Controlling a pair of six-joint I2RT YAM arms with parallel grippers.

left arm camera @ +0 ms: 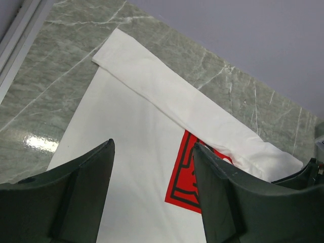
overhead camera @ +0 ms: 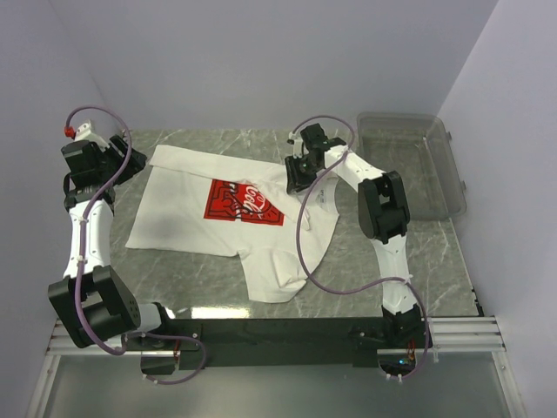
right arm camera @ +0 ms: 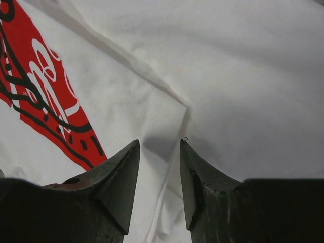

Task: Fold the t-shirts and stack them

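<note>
1. Nearest the arm bases, on the grey marble tabletop [overhead camera: 392, 252]: a white short-sleeved t-shirt [overhead camera: 191, 218], front up, spread slantwise across the middle, with one rumpled corner trailing toward the near edge.
2. Mid-chest: a red square print [overhead camera: 244, 202] with white script, its far edge partly covered by folded cloth.
3. Just right of the print: the right end effector [right arm camera: 159, 143], low over a crease in the fabric, jaws parted by a narrow gap, with nothing visibly clamped between them.
4. Along the far side of the shirt: a long white strip [left arm camera: 177, 101], already turned inward over the body and lying smooth.
5. By the shirt's far left corner: the left end effector [left arm camera: 153, 147], raised above the cloth, jaws spread wide and empty.
6. Far right, apart from the shirt: a clear grey plastic bin [overhead camera: 452, 174].
7. Step in hand, as a judgement: early folding, with one side turned in and stacking not begun. Next move probably calls for pinching the creased edge under the right jaws and carrying it across without dragging the smooth layer beneath.
</note>
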